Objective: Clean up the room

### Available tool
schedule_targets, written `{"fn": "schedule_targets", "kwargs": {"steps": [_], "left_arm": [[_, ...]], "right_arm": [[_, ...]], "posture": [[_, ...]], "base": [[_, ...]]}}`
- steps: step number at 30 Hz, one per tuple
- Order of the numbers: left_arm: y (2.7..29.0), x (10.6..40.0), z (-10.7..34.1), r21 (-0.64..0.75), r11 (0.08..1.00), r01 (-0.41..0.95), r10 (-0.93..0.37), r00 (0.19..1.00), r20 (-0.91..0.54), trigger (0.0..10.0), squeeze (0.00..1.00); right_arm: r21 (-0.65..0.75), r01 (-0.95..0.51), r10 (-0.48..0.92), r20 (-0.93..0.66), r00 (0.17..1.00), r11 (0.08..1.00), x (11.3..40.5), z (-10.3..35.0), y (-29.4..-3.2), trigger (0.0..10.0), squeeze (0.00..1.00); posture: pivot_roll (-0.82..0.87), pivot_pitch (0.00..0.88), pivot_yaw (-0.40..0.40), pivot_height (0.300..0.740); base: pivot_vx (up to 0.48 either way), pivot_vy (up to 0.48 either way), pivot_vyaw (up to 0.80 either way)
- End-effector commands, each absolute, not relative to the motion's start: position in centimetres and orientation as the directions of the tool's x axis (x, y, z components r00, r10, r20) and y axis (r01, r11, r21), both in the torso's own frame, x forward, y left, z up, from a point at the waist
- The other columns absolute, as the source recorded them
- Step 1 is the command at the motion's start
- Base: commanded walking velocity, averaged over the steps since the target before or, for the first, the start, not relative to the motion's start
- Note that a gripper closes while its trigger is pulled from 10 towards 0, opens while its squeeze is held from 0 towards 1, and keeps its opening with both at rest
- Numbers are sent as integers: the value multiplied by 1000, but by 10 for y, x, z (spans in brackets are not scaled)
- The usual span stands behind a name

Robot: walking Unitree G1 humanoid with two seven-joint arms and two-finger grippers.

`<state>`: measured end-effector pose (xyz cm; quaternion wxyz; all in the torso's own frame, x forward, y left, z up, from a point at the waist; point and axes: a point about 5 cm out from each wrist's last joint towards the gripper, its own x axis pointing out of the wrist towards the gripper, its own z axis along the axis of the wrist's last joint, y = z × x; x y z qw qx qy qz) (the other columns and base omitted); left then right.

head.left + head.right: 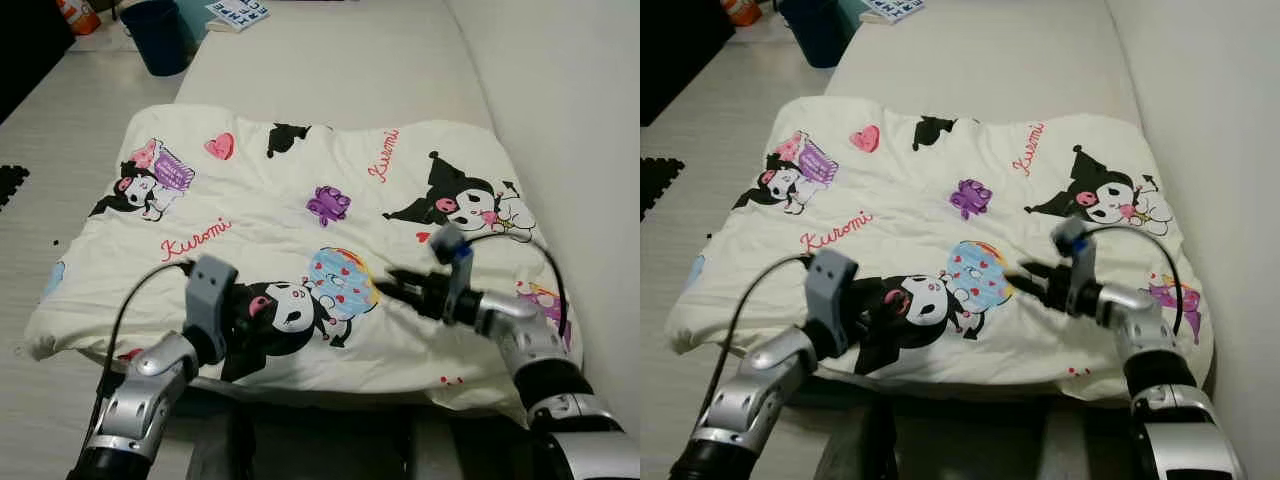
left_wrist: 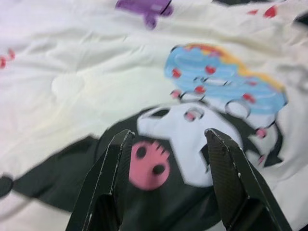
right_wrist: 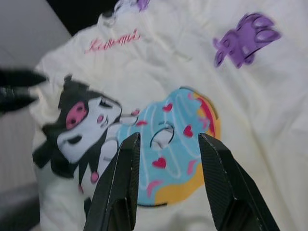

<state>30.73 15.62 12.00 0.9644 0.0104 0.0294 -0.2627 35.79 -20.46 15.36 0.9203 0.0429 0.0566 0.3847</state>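
While the cream cartoon blanket [image 1: 300,220] lies spread flat on the bed [image 1: 340,60], the left gripper [image 2: 168,159] and right gripper [image 3: 166,159] hover over its near edge with fingers spread, so next they probably must pinch it to fold.

Both silver arms reach forward and bend inward at the elbow, so the two grippers point toward each other across the middle. The left gripper [image 2: 168,144] sits low with its two black fingers [image 2: 108,178] spread apart, a grey camera block and a black cable on its wrist. The right gripper [image 1: 392,285] is held a little higher, its fingers [image 3: 216,178] also parted, a blue-tipped camera block above the wrist.
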Motion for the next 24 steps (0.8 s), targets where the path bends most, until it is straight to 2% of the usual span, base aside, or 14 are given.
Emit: {"fn": "schedule_targets", "kwargs": {"steps": [1, 2, 5, 6, 7, 10, 11, 12, 14, 17, 20, 22, 23, 24], "left_arm": [[165, 315, 106, 76, 891, 448, -438, 891, -115, 10000, 0], [169, 317, 97, 160, 888, 431, -404, 898, -176, 10000, 0], [172, 317, 87, 222, 875, 431, -380, 894, -236, 10000, 0], [182, 311, 59, 332, 825, 457, -318, 861, -397, 10000, 0], [182, 311, 59, 332, 825, 457, -318, 861, -397, 10000, 0], [200, 293, 22, 424, 748, 510, -215, 792, -572, 10000, 0], [200, 293, 22, 424, 748, 510, -215, 792, -572, 10000, 0], [207, 280, 6, 418, 718, 557, -198, 739, -644, 10000, 0], [207, 280, 6, 418, 718, 557, -198, 739, -644, 10000, 0], [213, 262, -12, 374, 698, 610, -209, 673, -709, 10000, 0], [212, 259, -12, 347, 709, 614, -239, 672, -701, 10000, 0], [201, 265, 3, 305, 749, 588, -330, 731, -598, 10000, 0], [188, 273, 24, 233, 804, 547, -401, 789, -466, 10000, 0], [188, 273, 24, 233, 804, 547, -401, 789, -466, 10000, 0]], "right_arm": [[227, -666, 677, 40, 735, 710, 362, 157, -197, 10000, 0], [237, -623, 635, 32, 772, 746, 365, 153, -196, 10000, 0], [228, -575, 590, 4, 807, 786, 367, 149, -196, 10000, 0], [152, -462, 478, -87, 874, 874, 368, 134, -198, 10000, 0], [152, -462, 478, -87, 874, 874, 368, 134, -198, 10000, 0], [108, -379, 391, -119, 913, 919, 365, 122, -195, 10000, 0], [108, -379, 391, -119, 913, 919, 365, 122, -195, 10000, 0], [124, -362, 374, -99, 922, 924, 363, 121, -192, 10000, 0], [124, -362, 374, -99, 922, 924, 363, 121, -192, 10000, 0], [154, -339, 351, -61, 934, 928, 362, 123, -190, 10000, 0], [163, -322, 332, -38, 942, 933, 362, 126, -192, 10000, 0], [170, -267, 271, -1, 963, 949, 363, 129, -197, 10000, 0], [189, -232, 232, 22, 972, 954, 362, 130, -198, 10000, 0], [189, -232, 232, 22, 972, 954, 362, 130, -198, 10000, 0]], "posture": [[100, 255, 22, 559], [100, 255, 22, 559], [95, 260, 19, 559], [90, 264, 18, 559], [90, 264, 18, 559], [74, 273, 19, 559], [74, 273, 19, 559], [68, 274, 22, 559], [68, 274, 22, 559], [60, 269, 28, 559], [60, 266, 29, 559], [64, 256, 28, 559], [64, 241, 27, 559], [64, 241, 27, 559]], "base": [[0, 0, 0], [0, 0, 0], [0, 0, 0], [0, 0, 0], [0, 0, 0], [0, 0, 0], [0, 0, 0], [0, 0, 0], [0, 0, 0], [0, 0, 0], [0, 0, 0], [0, 0, 0], [0, 0, 0], [0, 0, 0]]}}
